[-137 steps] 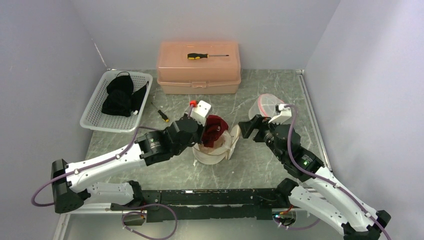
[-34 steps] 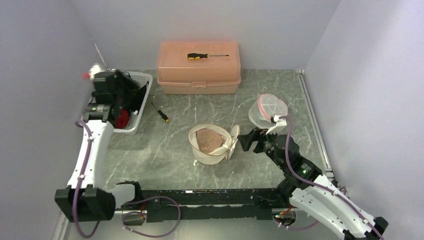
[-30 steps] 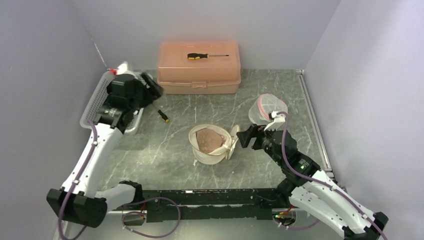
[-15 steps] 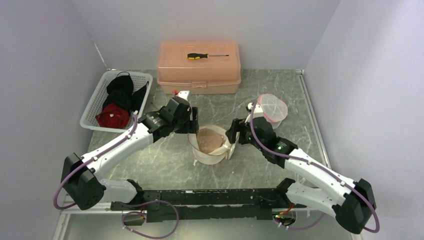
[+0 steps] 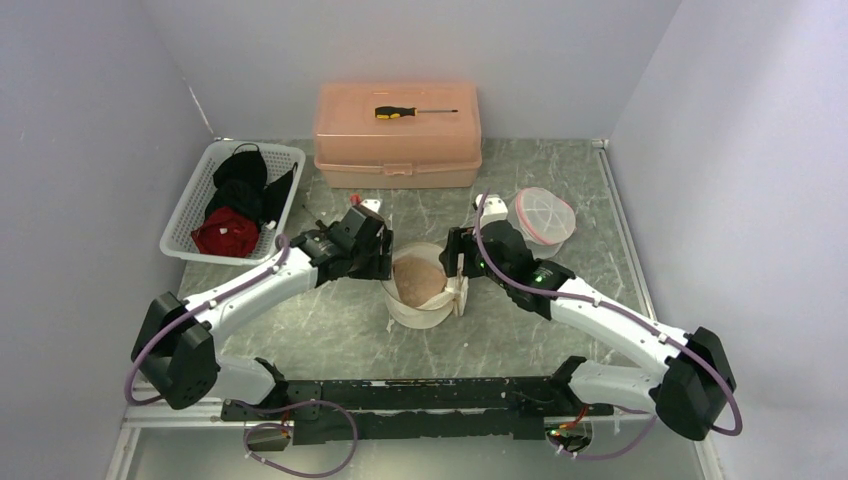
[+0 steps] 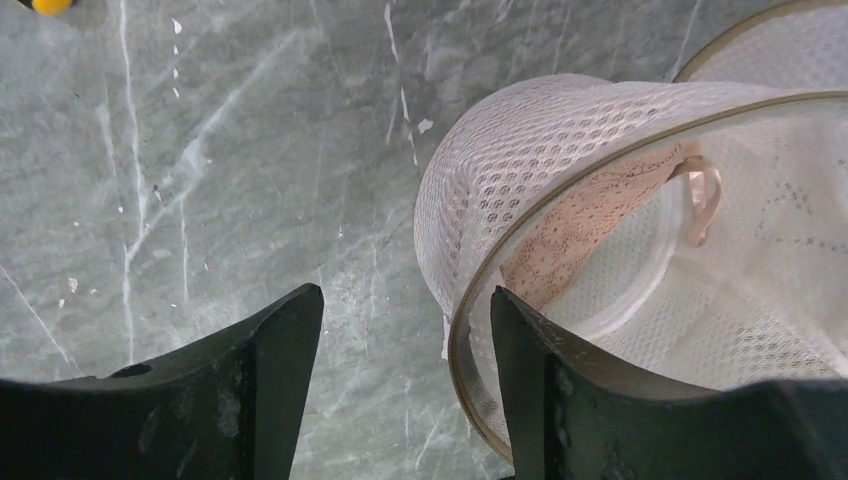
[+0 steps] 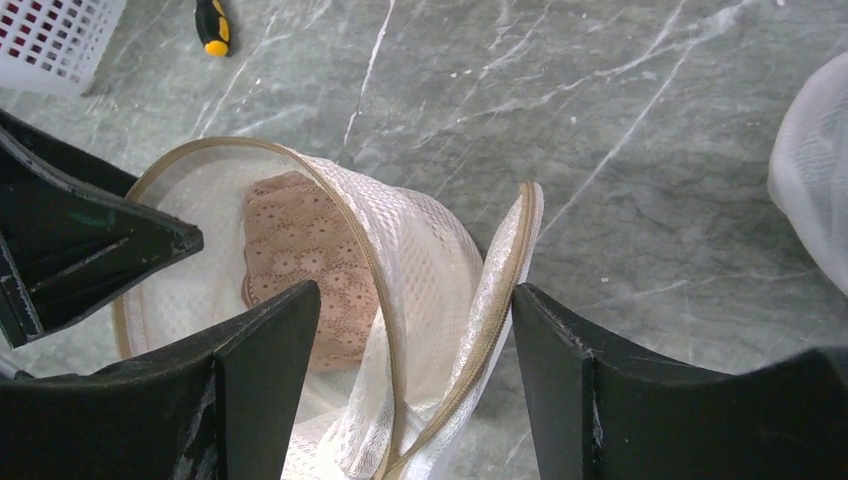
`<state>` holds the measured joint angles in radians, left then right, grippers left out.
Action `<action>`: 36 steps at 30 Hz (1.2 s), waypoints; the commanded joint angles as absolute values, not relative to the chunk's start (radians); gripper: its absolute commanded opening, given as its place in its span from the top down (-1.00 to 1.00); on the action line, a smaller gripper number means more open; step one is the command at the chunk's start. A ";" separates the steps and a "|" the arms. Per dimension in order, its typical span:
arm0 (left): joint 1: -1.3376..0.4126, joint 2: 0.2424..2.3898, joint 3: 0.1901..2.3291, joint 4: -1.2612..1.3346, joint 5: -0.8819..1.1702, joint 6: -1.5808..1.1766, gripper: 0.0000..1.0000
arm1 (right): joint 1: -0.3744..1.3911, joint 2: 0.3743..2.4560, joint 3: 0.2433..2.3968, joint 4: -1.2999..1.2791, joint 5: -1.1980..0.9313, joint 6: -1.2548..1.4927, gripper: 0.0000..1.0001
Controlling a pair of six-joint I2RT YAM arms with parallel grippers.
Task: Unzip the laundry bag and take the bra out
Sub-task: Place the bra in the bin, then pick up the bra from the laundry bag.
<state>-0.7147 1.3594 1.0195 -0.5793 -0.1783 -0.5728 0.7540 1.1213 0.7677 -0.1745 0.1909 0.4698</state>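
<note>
The white mesh laundry bag [image 5: 422,312] stands unzipped in the middle of the table, its lid flap [image 7: 500,290] hanging at its right side. A beige lace bra [image 5: 420,280] lies inside it. My left gripper [image 5: 383,262] is open at the bag's left rim [image 6: 520,160]: one finger is inside the bag next to the bra [image 6: 580,230], the other outside over the table. My right gripper [image 7: 415,290] is open over the bag's right wall [image 7: 420,250], with the wall and flap between its fingers and the bra [image 7: 300,250] just beyond.
A white basket [image 5: 180,235] at the left holds black clothes and a red garment [image 5: 225,232]. A pink toolbox [image 5: 397,150] with a screwdriver [image 5: 415,111] on it stands at the back. A second mesh bag [image 5: 545,214] sits right of centre. A small screwdriver [image 7: 210,25] lies behind the bag.
My left arm swung from the basket, where the red garment now lies, to the bag's left rim. My right arm moved left and down to the bag's right side.
</note>
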 commanded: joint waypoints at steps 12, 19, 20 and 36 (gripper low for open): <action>-0.714 1.299 0.930 -0.437 0.006 -0.576 0.92 | 0.779 1.149 0.798 -0.201 0.226 0.422 0.13; -0.719 1.206 0.860 -0.408 -0.026 -0.555 0.95 | 0.838 1.071 0.743 -0.132 0.261 0.378 0.58; -0.719 1.197 0.852 -0.409 -0.033 -0.552 0.94 | 0.840 1.064 0.739 -0.134 0.262 0.374 0.52; -0.721 1.195 0.858 -0.462 -0.062 -0.564 0.81 | 0.840 1.222 0.918 -0.163 0.307 0.305 -0.37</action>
